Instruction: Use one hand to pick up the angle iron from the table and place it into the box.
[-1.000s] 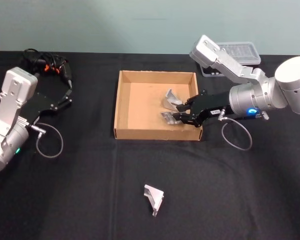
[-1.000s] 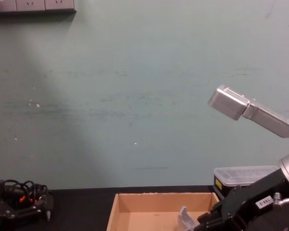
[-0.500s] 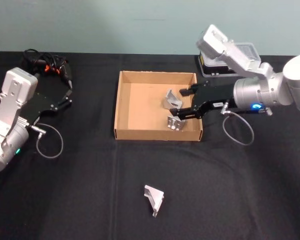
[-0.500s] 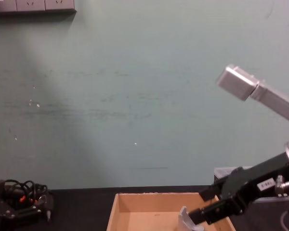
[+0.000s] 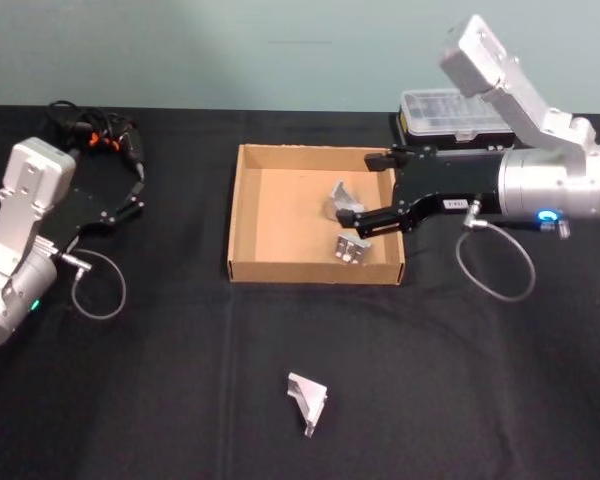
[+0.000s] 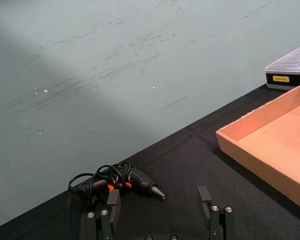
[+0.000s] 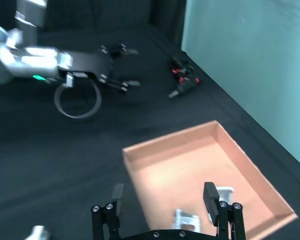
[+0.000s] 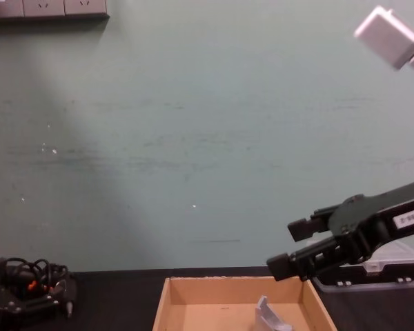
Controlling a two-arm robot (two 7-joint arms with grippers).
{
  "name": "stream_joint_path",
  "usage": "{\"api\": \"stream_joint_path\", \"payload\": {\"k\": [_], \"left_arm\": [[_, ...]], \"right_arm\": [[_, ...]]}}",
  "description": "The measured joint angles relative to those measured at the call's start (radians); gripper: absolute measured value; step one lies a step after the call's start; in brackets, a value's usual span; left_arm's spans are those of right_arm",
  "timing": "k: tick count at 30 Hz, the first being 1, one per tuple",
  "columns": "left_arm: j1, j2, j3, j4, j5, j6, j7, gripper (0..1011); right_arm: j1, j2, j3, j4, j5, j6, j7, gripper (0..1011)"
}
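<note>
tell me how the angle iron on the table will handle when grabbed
Probably stiff: the angle iron looks like folded metal. Likely heavy for its size and slick, given its shiny faces. It lies flat-faced on the table, so a push should slide it, not roll it.

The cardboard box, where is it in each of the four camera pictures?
Head view: box, centre.
Chest view: box, bottom middle.
Left wrist view: box, right edge.
Right wrist view: box, lower middle.
Shared landmark: black-and-orange tool, left of the box.
</note>
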Motion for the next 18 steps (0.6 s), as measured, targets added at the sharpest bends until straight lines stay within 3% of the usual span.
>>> {"api": "stream_joint_path", "payload": {"k": [9, 18], "left_arm": [[0.0, 0.0, 0.0, 0.0, 0.0, 0.0, 0.0, 1000], [0.0, 0.0, 0.0, 0.0, 0.0, 0.0, 0.0, 1000]], "right_arm": [[-0.074, 0.082, 0.023, -0.166, 0.103, 0.036, 0.027, 1002], [-0.098, 0.137, -0.025, -0.256, 0.13, 0.069, 0.064, 1000]]}}
